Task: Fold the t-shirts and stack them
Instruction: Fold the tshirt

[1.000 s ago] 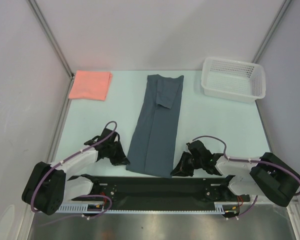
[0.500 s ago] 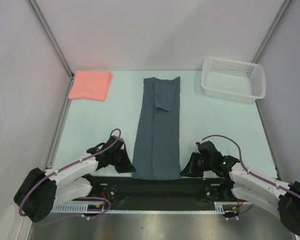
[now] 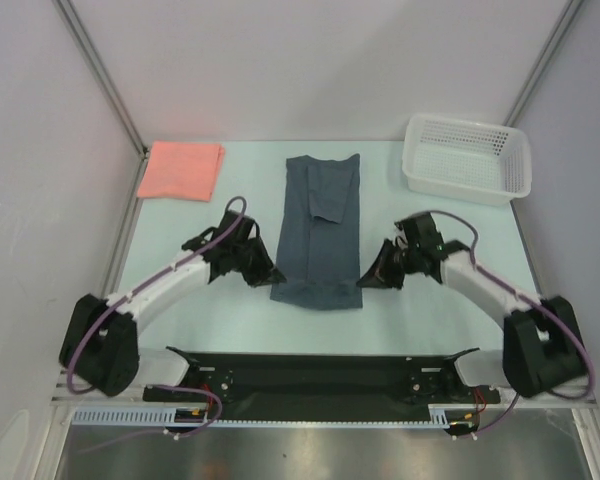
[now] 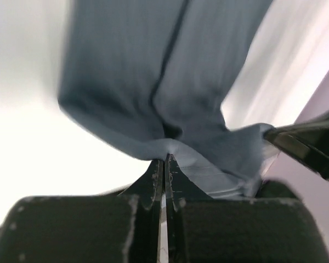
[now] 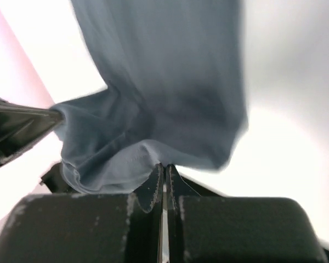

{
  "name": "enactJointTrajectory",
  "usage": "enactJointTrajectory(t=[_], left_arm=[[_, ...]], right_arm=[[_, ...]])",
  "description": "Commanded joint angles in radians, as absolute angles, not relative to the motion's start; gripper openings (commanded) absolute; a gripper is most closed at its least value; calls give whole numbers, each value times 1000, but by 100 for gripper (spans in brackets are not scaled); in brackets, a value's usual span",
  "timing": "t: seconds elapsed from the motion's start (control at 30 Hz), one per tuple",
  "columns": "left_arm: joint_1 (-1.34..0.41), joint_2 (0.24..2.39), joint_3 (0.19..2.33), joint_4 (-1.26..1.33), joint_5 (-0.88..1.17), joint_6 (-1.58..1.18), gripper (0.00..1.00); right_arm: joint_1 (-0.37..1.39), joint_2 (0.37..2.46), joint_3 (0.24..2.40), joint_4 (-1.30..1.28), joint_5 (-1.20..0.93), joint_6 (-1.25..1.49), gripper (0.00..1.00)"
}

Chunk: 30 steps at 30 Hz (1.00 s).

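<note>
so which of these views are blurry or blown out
Top external: sharp except for the blurred moving arms, and evenly lit, no glare. Left wrist: the grey shirt is smeared at its edges, the table blown out to white, the left claw crisp. Right wrist: same smear and white glare, right claw crisp.
</note>
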<state>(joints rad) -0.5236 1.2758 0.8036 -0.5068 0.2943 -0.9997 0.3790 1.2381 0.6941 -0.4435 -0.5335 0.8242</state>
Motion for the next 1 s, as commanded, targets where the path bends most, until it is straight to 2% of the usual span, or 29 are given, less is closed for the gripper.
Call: enactJointTrajectory(t=[0.0, 0.1, 0.27, 0.43, 0.97], left_arm=[[-430, 1420, 950, -488, 327, -902, 0], [-364, 1578, 1079, -505, 360, -851, 0], [-313, 1771, 1224, -518, 391, -805, 0], [-288, 1821, 1250, -445, 397, -839, 0], [-264, 1983, 1419, -482, 437, -828, 0]], right_arm=[[322, 1479, 929, -477, -623, 626, 0], [292, 1656, 1063, -529, -630, 560, 0], [258, 1825, 1262, -569, -676, 526, 0], [230, 1943, 1360, -586, -690, 491, 0], [167, 2068, 1522, -661, -716, 428, 0]])
